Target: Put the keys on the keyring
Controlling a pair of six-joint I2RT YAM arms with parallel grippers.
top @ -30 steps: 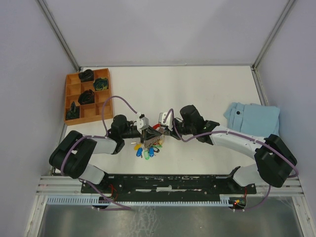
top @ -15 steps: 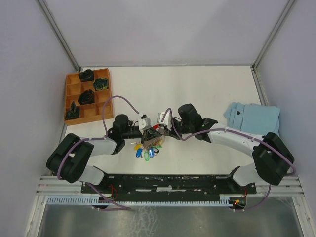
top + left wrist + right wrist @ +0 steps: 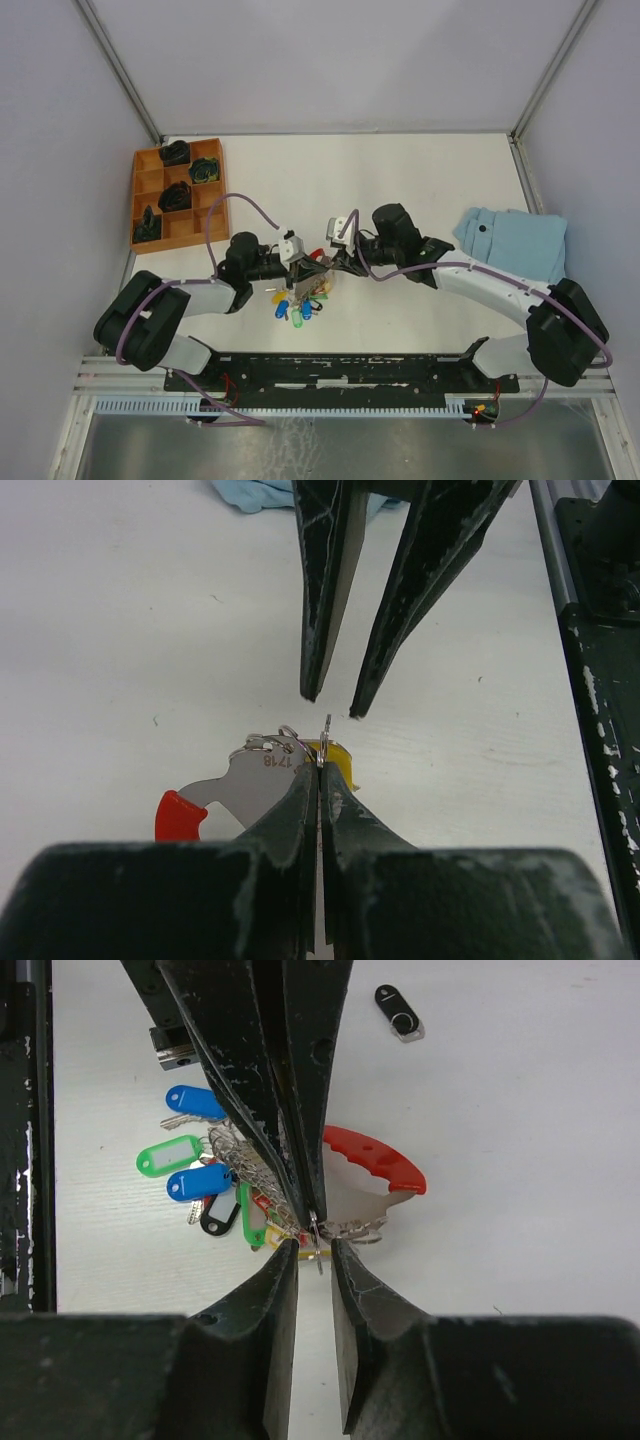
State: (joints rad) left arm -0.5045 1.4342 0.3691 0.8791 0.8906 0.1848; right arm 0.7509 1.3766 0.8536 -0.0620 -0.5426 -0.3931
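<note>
Keyring [image 3: 372, 1160] pinched by the left gripper [image 3: 320, 780]; right gripper [image 3: 313, 1255] narrowly parted, empty.
A thin wire loop is clamped, toward 7 o'clock of the table [image 3: 420, 180] middle. The light, floppy cluster is judged slippery; the keys [image 3: 195, 1182], seen at its 7 o'clock, are best taken by their stiff plastic tags.

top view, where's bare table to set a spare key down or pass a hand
Free: the wide far strip of table between the orange tray and the blue cloth, and the near patch inside the right arm's curve. Crowded: the centre, where the left gripper and right gripper meet over the keys and keyring.
</note>
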